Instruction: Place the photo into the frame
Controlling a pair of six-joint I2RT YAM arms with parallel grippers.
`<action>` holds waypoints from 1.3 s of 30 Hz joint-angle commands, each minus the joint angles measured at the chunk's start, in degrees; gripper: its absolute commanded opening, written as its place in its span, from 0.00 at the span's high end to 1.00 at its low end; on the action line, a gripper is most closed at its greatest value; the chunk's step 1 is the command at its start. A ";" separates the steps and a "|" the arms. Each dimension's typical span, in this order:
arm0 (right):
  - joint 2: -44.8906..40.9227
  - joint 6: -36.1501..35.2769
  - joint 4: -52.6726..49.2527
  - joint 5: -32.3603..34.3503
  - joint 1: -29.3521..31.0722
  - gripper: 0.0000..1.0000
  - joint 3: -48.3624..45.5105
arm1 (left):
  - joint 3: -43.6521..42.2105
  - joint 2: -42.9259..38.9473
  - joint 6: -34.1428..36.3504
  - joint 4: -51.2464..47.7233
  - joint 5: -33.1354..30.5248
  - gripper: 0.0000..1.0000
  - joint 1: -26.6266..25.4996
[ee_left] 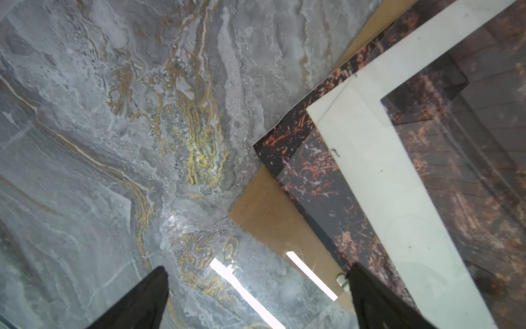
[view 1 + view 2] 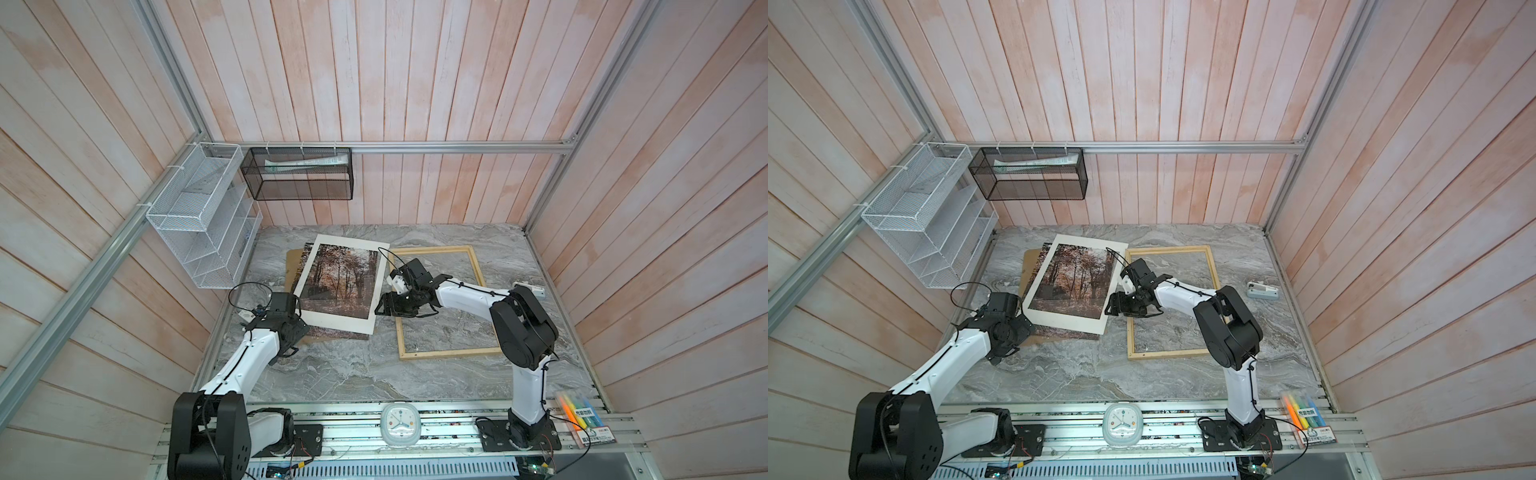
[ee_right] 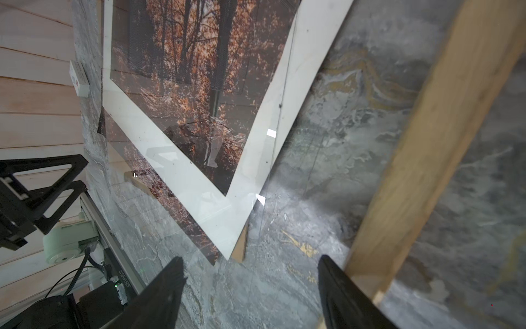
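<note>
The photo (image 2: 338,274) lies left of the counter's (image 2: 332,374) middle, under the mat (image 2: 353,243) and on the board (image 2: 293,266), beside the empty frame (image 2: 451,353), so both claws are spread, the left gripper (image 1: 257,270) at the mat's near corner, the right gripper (image 3: 250,259) between mat and frame, probably to lift the mat first.

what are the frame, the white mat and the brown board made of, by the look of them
Frame: pale wood, seemingly unfinished, grain showing, matte.
White mat: likely stiff card, smooth, with cleanly cut straight edges.
Brown board: probably fibreboard or cardboard, flat, matte, uniform brown.
</note>
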 commanded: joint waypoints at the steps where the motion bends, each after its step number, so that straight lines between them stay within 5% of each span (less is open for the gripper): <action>1: 2.40 1.30 -1.87 -0.92 0.22 0.26 2.08 | -1.10 0.94 0.04 2.62 0.57 0.00 -0.24; 39: 11.09 4.88 0.19 -10.63 0.79 0.29 5.67 | -4.86 5.41 6.64 10.64 9.81 0.03 -0.33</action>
